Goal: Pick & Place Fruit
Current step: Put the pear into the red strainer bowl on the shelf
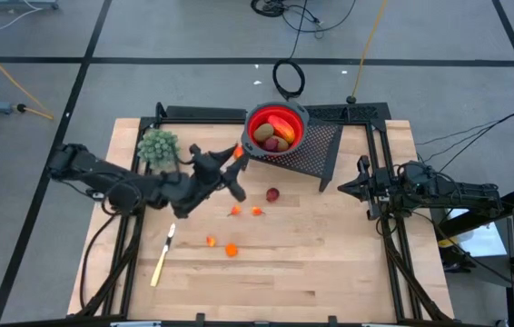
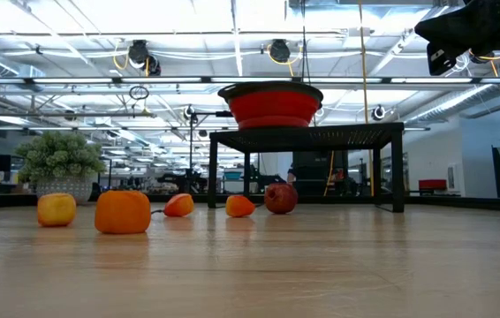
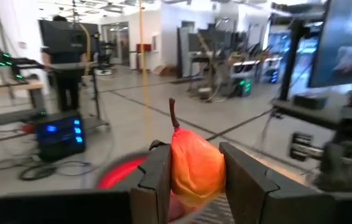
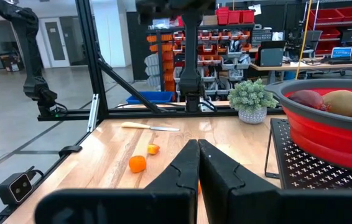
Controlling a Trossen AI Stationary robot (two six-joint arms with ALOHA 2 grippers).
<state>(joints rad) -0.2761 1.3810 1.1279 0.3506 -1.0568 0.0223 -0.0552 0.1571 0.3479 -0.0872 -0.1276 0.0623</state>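
My left gripper (image 1: 235,156) is shut on a small orange fruit (image 3: 194,167) with a dark stem, in the air just left of the red bowl (image 1: 275,130). The bowl stands on a black mesh rack (image 1: 316,150) and holds an elongated red-orange piece (image 1: 283,124), brownish-green ovals (image 1: 265,133) and a dark red ball (image 1: 272,143). Another dark red ball (image 1: 273,194) and several tiny orange bits (image 1: 231,249) lie on the wooden table. My right gripper (image 1: 359,187) waits shut at the table's right side, touching nothing. My left gripper pinches the orange fruit's two opposite sides (image 3: 177,171) between its two fingers (image 3: 157,180). The fingers point level toward the bowl. The fruit sits upright in the hold, its stem (image 3: 173,113) up, lifted clear of the table beside the bowl's rim (image 3: 119,173).
A bushy green plant (image 1: 158,145) stands at the far left of the table, close behind my left arm. A yellow-handled knife (image 1: 162,258) lies near the left front. The table's near half beyond the orange bits is bare wood (image 1: 311,282).
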